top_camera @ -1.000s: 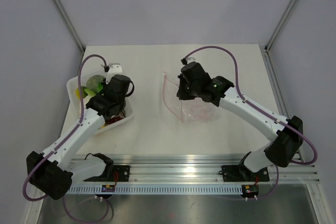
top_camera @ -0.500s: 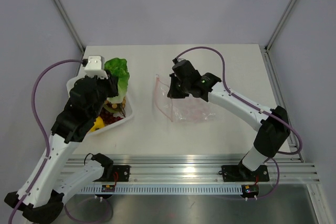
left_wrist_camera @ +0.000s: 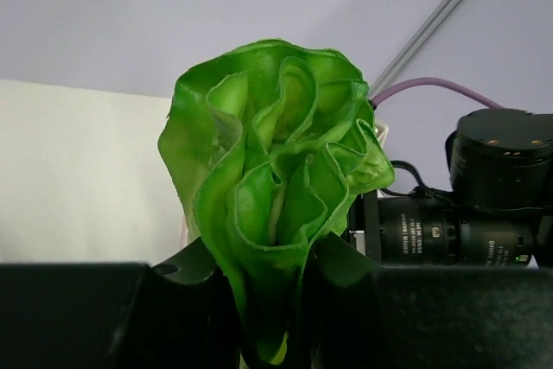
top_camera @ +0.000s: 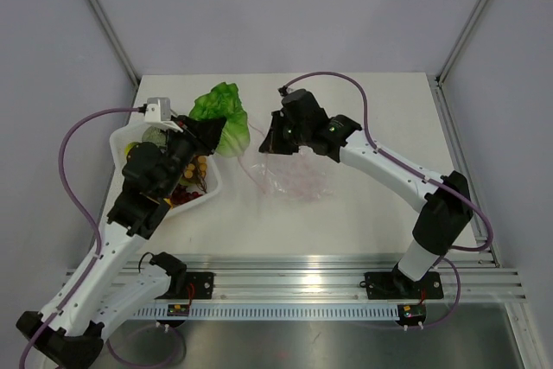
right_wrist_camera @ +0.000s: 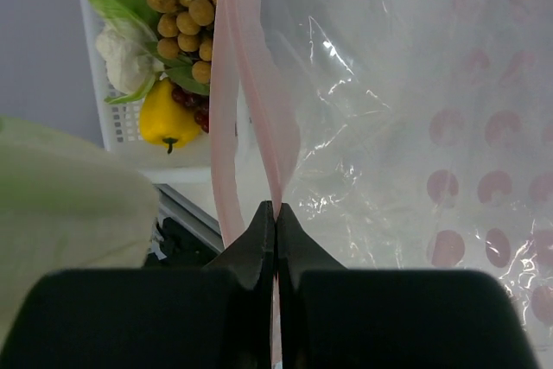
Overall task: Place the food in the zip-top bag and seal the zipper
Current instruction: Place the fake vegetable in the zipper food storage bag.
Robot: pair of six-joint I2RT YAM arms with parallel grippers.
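Note:
My left gripper [top_camera: 210,132] is shut on the bright green lettuce [top_camera: 223,113] and holds it in the air, just left of the bag's mouth; the lettuce fills the left wrist view [left_wrist_camera: 272,179]. My right gripper [top_camera: 270,143] is shut on the pink zipper strip [right_wrist_camera: 263,118] of the clear zip-top bag [top_camera: 298,177], lifting its mouth edge off the table. The other lip [right_wrist_camera: 225,101] hangs apart, so the mouth is open. Tan-brown balls [right_wrist_camera: 190,6], a pale white vegetable [right_wrist_camera: 125,58], a yellow piece [right_wrist_camera: 168,120] and dark red grapes [right_wrist_camera: 192,105] lie in the white tray [top_camera: 212,187].
The white tray stands at the left of the table, under my left arm. Metal frame posts [top_camera: 102,16] rise at the back corners. A rail [top_camera: 346,270] runs along the near edge.
My left gripper has lifted the lettuce out of the tray and carried it right, towards the bag. My right gripper has raised the bag's mouth edge and shifted left and back.

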